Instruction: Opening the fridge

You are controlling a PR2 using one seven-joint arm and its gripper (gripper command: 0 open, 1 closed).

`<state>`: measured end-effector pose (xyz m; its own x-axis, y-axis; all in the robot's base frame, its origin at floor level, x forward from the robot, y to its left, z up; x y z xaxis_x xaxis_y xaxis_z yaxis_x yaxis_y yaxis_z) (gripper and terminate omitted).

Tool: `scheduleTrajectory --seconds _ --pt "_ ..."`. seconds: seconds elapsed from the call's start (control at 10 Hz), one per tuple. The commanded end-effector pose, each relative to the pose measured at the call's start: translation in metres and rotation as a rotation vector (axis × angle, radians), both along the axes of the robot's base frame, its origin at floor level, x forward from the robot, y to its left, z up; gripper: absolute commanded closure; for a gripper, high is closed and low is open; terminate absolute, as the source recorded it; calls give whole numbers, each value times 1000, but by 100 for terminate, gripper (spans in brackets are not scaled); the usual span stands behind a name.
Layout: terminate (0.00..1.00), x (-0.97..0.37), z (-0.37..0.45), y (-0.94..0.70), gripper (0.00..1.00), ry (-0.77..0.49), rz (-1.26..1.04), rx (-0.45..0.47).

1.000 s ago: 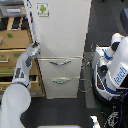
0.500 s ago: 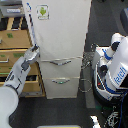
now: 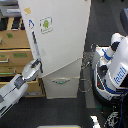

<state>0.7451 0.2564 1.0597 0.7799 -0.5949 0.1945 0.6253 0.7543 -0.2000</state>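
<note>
The tall white fridge (image 3: 65,40) stands in the middle of the exterior view. Its large upper door, with the green android sticker (image 3: 46,24), is swung partly open, its bottom edge running slantwise. The long vertical handle (image 3: 33,47) is on the door's left edge. My gripper (image 3: 35,67) comes in from the lower left and is closed around the handle's lower end. One lower drawer (image 3: 62,89) with a curved silver handle (image 3: 60,80) shows below the door; the other is hidden behind it.
A tan wooden drawer cabinet (image 3: 12,50) stands close on the exterior view's left, behind my forearm (image 3: 12,92). A white-and-blue robot body (image 3: 116,70) with cables stands on the exterior view's right of the fridge. Dark floor lies in front.
The upper door was shut and flat; now it has swung out, covering the upper drawer. My gripper has moved down and outward with the handle.
</note>
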Motion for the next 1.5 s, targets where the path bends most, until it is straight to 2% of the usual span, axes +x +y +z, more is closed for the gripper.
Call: scheduleTrajectory --seconds 0.1,0.2,0.3,0.4,0.5,0.6,0.8,1.2,1.5 --pt "0 -848 322 -64 100 -672 -508 -84" --pt "0 -858 288 -74 100 -674 -532 28" --pt "0 -799 276 -54 100 -614 -464 42" --pt "0 -654 239 -14 0 -494 -327 57" --pt "0 -564 209 7 0 -442 -233 88" --pt "0 -391 157 56 0 -323 -42 125" --pt "0 -217 112 123 0 -191 191 173" --pt "0 -7 44 77 0 -59 236 301" --pt "0 77 28 -148 0 -59 59 384"
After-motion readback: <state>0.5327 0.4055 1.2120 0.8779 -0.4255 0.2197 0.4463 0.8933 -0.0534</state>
